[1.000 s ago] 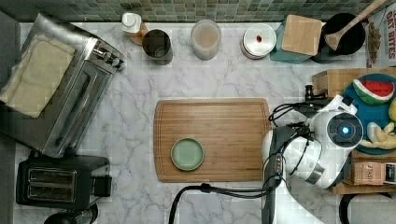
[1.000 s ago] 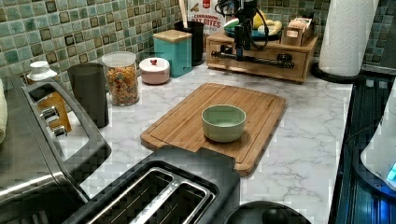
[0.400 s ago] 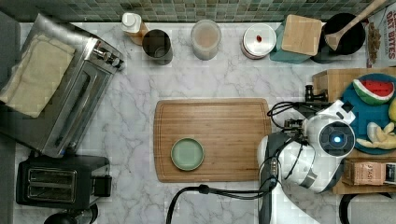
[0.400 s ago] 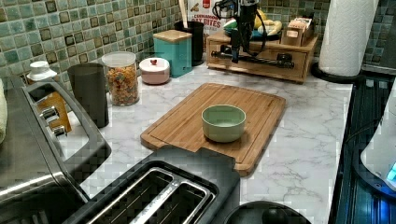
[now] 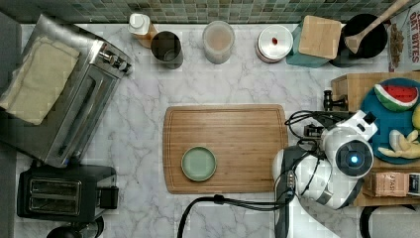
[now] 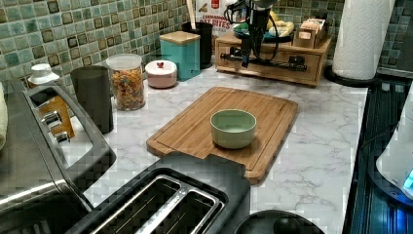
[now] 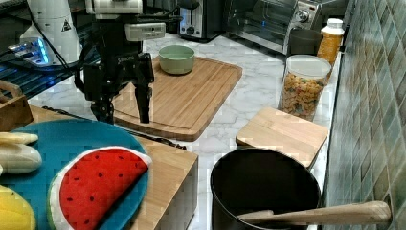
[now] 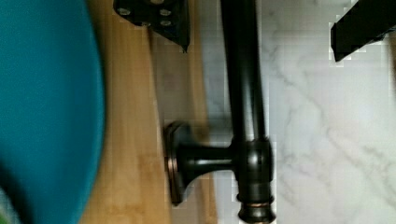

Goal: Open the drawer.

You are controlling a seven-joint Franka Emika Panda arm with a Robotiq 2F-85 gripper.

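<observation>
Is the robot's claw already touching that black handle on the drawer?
Apart. In the wrist view the two fingers stand open on either side of the black bar handle, with wood and marble showing in the gaps between each finger and the bar.

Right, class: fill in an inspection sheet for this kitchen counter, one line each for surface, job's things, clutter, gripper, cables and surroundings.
Surface: white marble counter.
Job's things: drawer looks shut; its black bar handle runs along the front.
Clutter: green bowl on the cutting board; cereal jar, teal canister, black pot holding a wooden spoon, toaster, toaster oven, toy watermelon slice on a blue plate.
Gripper: gripper open, fingers pointing down at the handle, one on each side.
Cables: black cable trailing across the counter to the arm.
Surroundings: green tile wall, paper towel roll.
</observation>
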